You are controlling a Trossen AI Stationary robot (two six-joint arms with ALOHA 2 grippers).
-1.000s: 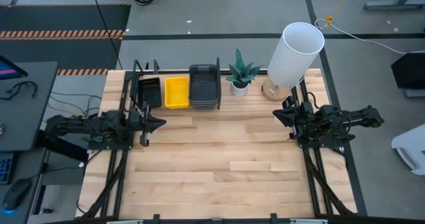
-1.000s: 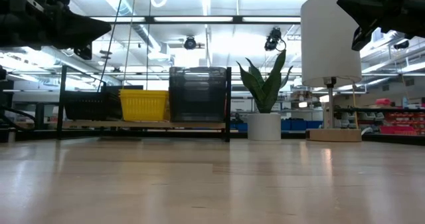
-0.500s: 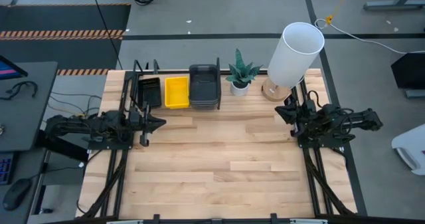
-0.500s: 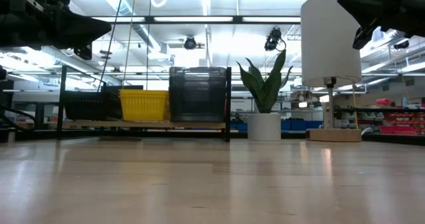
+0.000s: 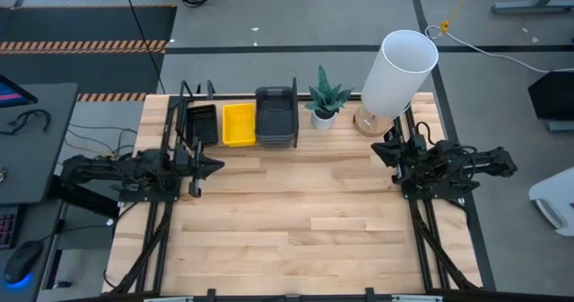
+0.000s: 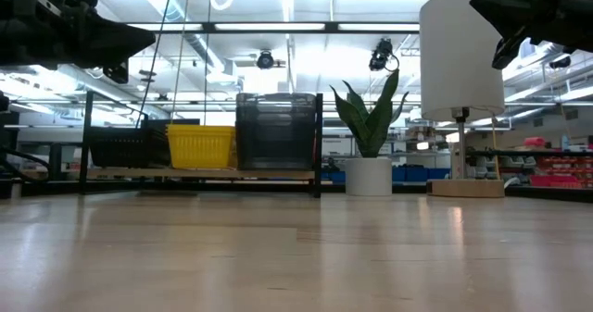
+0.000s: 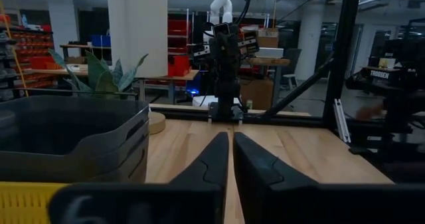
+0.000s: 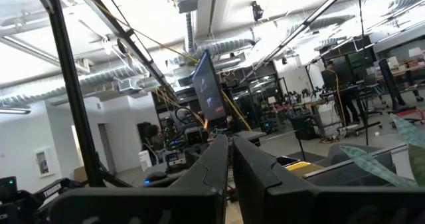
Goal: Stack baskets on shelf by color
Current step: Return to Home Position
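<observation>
We see the black baskets (image 5: pixel 203 123), yellow baskets (image 5: pixel 238 124) and dark grey baskets (image 5: pixel 275 116) side by side on the shelf (image 6: pixel 199 174) at the desk's (image 5: pixel 305 212) far edge, while our left end effector (image 5: pixel 218 167) and right end effector (image 5: pixel 376 154) hover above opposite desk sides, each with fingers together.

Counts being taken at the table
Three basket stacks are being held on one shelf (image 6: pixel 199 174): one black stack (image 5: pixel 203 123), one yellow stack (image 5: pixel 238 124), one dark grey stack (image 5: pixel 275 116); baskets per stack cannot be told. One potted plant (image 5: pixel 324 100), one white lamp (image 5: pixel 399 72) and two arms, left arm (image 5: pixel 134 169) and right arm (image 5: pixel 457 163), are being seen.
</observation>
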